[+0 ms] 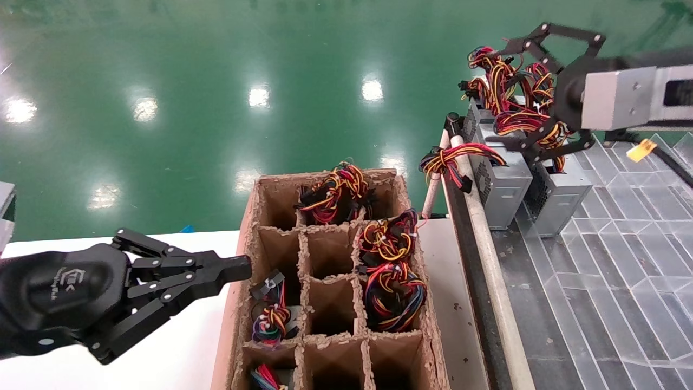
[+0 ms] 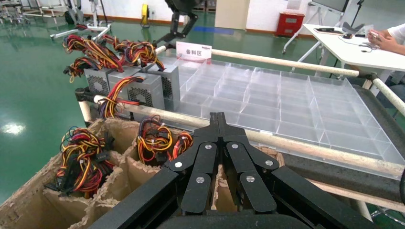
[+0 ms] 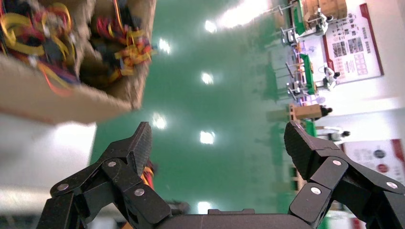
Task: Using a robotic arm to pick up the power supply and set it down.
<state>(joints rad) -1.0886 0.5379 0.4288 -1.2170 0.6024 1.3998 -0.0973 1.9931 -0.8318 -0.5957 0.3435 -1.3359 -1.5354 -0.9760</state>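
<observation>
Several grey power supplies with red, yellow and black wire bundles stand in a row at the far end of the clear tray; two show clearly (image 1: 506, 187) (image 1: 560, 200), and the row appears again in the left wrist view (image 2: 143, 90). My right gripper (image 1: 501, 95), on the arm with the silver wrist block (image 1: 622, 97), hangs open over their wire bundles (image 1: 514, 108). In the right wrist view the right gripper (image 3: 219, 138) holds nothing, with only green floor between its fingers. My left gripper (image 1: 243, 268) (image 2: 218, 117) is shut and empty beside the cardboard box.
A divided cardboard box (image 1: 325, 176) (image 3: 71, 105) holds more wired power supplies in some cells. The clear divided tray (image 1: 622, 260) (image 2: 286, 105) lies to the right behind a padded rail (image 1: 487, 254). A white tabletop (image 1: 178, 346) lies under the left arm.
</observation>
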